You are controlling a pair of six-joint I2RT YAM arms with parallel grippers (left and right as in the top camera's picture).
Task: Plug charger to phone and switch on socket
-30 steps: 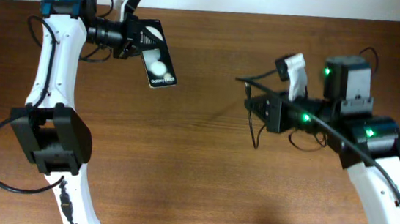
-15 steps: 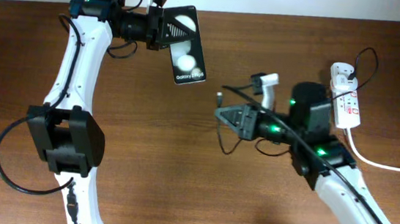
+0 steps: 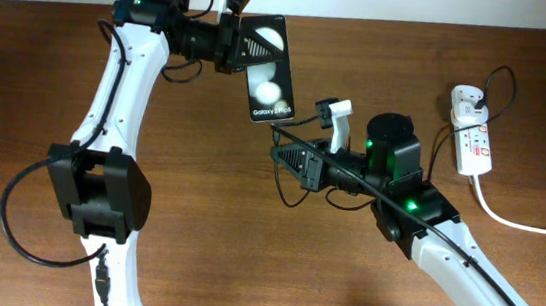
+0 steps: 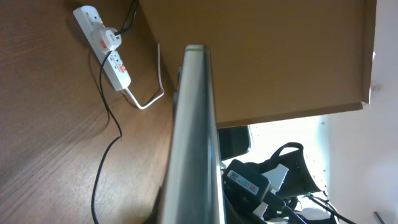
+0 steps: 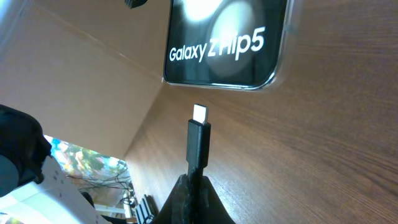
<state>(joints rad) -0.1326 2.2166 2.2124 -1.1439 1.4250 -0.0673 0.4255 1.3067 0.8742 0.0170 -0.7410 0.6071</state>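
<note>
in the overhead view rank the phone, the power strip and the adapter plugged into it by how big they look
1. phone, largest, though it is held up nearer the camera, which inflates it
2. power strip
3. adapter, clearly smallest

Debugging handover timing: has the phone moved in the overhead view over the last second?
Yes. The phone shifted right along the table back edge, closer to the socket.

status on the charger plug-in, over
Left gripper shut on phone, held up. Right gripper shut on charger, tip just short of phone's edge, not in. Nothing between them.
</note>
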